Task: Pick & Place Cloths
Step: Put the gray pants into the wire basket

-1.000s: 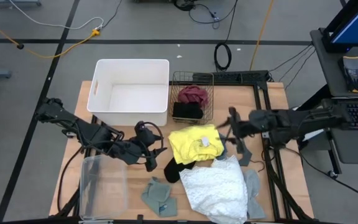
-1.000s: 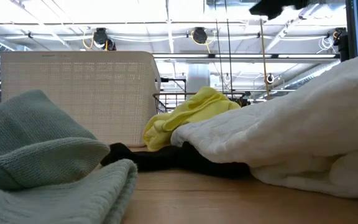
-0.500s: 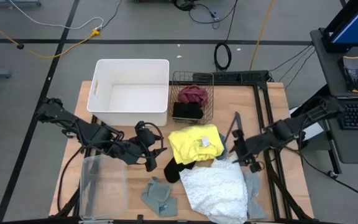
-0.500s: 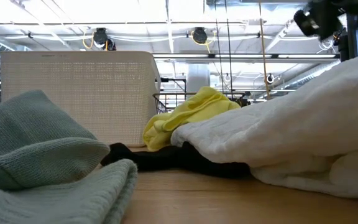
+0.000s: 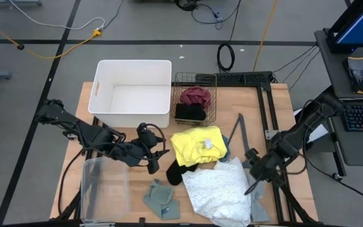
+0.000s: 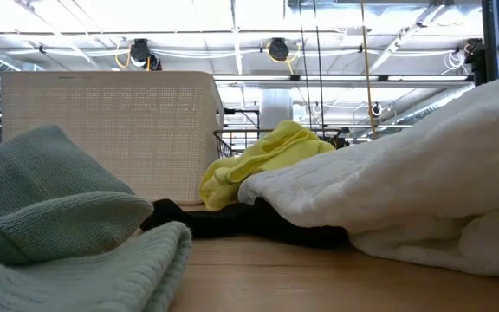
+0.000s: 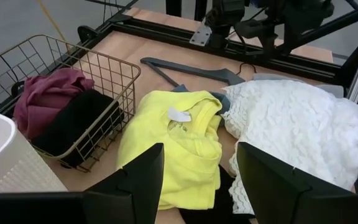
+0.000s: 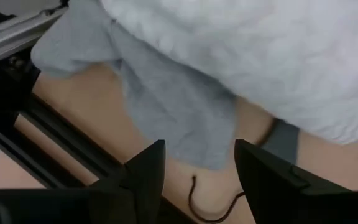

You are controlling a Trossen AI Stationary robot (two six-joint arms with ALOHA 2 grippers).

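- Two arms work over the bench (image 5: 276,101); left gripper (image 5: 158,153) hovers, fingers parted, empty, left of the yellow cloth (image 5: 196,145).
- Maroon cloth (image 5: 195,95) and black cloth (image 5: 190,112) lie in the wire basket (image 5: 176,94).
- White lacy cloth (image 5: 216,189) lies near.
- Right gripper (image 5: 253,178), fingers apart, empty, above the grey cloth (image 8: 160,93).
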